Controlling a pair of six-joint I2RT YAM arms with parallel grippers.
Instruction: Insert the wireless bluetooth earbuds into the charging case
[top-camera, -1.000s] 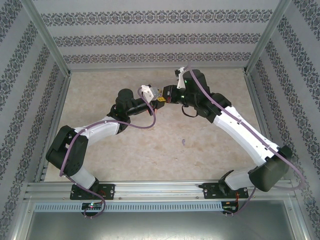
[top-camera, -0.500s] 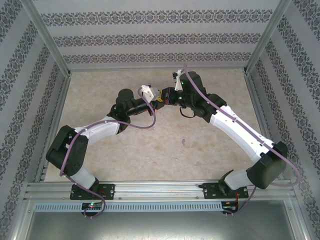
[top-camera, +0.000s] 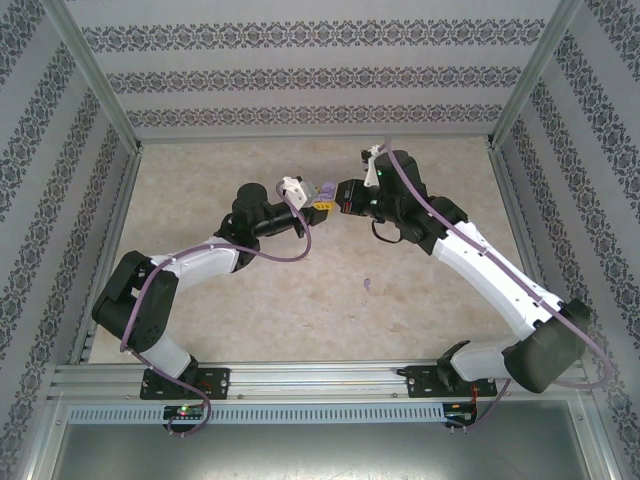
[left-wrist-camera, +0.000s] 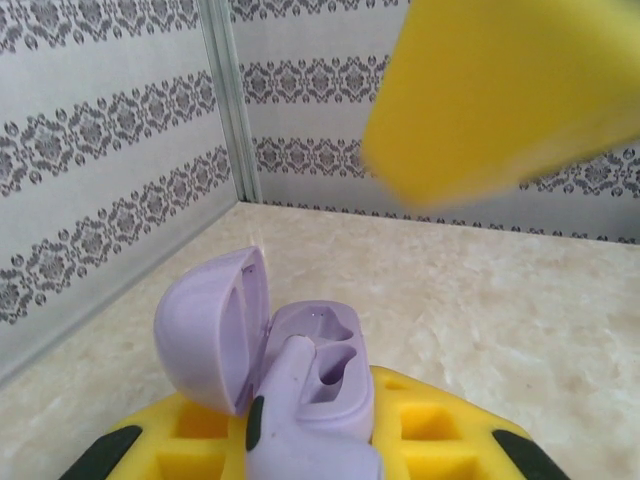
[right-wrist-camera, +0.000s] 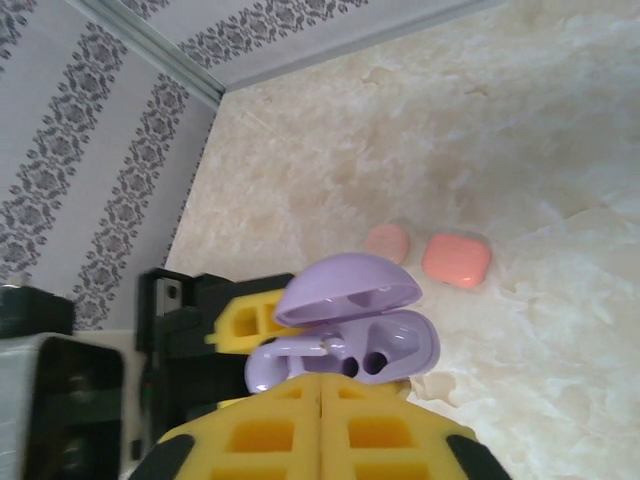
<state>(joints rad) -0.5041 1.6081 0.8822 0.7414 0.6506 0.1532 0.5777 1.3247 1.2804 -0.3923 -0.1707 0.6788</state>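
Purple bean-like earbud (left-wrist-camera: 292, 372) lies tilted across one socket of the small lilac plastic charging case (left-wrist-camera: 330, 345), its stem poking up rather than sunk in; the socket beside it shows as a dark hollow. The case's rounded lid (left-wrist-camera: 210, 330) stands swung open. The left gripper (left-wrist-camera: 310, 450) has its yellow padded jaws clamped on the case's lower body, holding it above the beige marble-patterned tabletop (top-camera: 250, 300) near the back. The right gripper (right-wrist-camera: 320, 395) sits just beside the case, its yellow pads meeting along a thin seam with nothing visible between them. A second tiny purple bud (top-camera: 368, 284) lies on the tabletop, well apart from both grippers. Two salmon-pink rounded pieces (right-wrist-camera: 457, 258) rest side by side on the tabletop beyond the case.
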